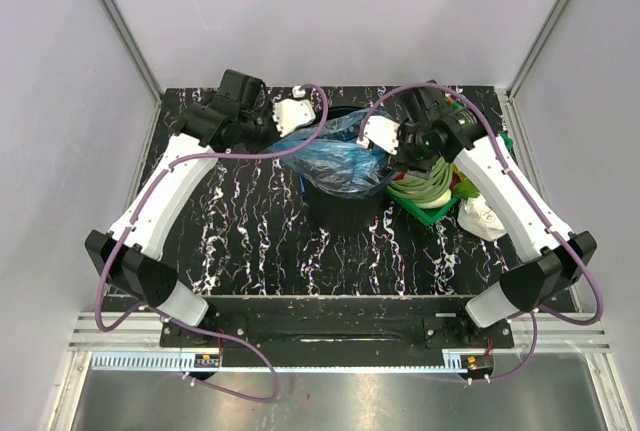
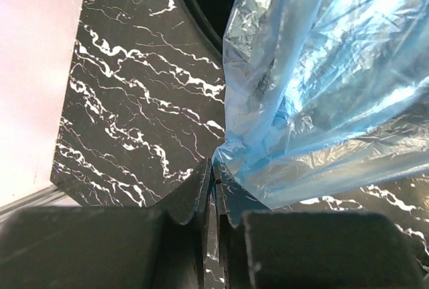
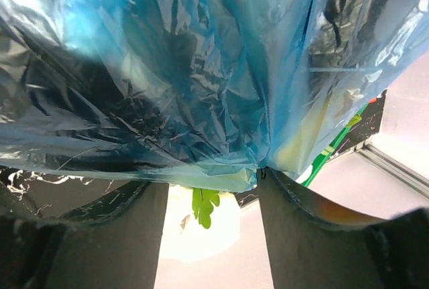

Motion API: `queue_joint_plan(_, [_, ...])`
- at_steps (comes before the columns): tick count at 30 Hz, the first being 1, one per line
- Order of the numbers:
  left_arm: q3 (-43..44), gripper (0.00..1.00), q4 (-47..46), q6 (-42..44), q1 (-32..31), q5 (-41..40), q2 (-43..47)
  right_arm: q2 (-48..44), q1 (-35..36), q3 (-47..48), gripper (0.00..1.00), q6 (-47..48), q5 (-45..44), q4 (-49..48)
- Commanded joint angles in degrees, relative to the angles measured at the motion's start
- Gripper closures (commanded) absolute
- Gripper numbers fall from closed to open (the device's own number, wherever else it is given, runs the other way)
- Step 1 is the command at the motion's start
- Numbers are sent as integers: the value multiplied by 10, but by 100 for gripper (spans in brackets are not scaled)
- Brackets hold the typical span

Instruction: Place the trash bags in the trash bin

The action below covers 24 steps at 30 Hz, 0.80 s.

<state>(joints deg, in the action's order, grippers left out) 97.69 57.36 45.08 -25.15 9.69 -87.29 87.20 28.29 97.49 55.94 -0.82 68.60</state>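
Jaws: left gripper (image 2: 213, 168) pinched on blue trash bag (image 1: 335, 156); right gripper (image 3: 213, 182) wide under film; trash bin (image 1: 345, 213) beneath, far counter (image 1: 250, 241) edge.

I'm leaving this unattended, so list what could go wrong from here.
1. The left gripper pinches only a thin corner of the blue bag; the film might slip free or tear.
2. Most of the bag sits bunched above the rim of the bin, so it may spill over toward the green tray.
3. The right gripper is open with film draped across its fingertips, which could snag.
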Motion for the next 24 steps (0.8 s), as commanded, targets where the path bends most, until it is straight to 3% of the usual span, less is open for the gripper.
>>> queue_joint_plan(1, [3, 91, -74, -39, 6, -18, -13, 7, -15, 36, 38, 3, 27, -18])
queue_joint_plan(4, [8, 91, -99, -56, 7, -28, -24, 20, -23, 46, 30, 5, 40, -18])
queue_joint_plan(14, [-14, 85, -99, -56, 10, -6, -39, 40, -46, 43, 23, 5, 90, -18])
queue_joint_plan(16, [-18, 86, -99, -54, 11, -5, -42, 46, -49, 39, 16, 6, 93, -18])
queue_joint_plan(24, [-46, 88, -98, -47, 16, 14, -45, 57, -71, 21, 13, 8, 124, -24])
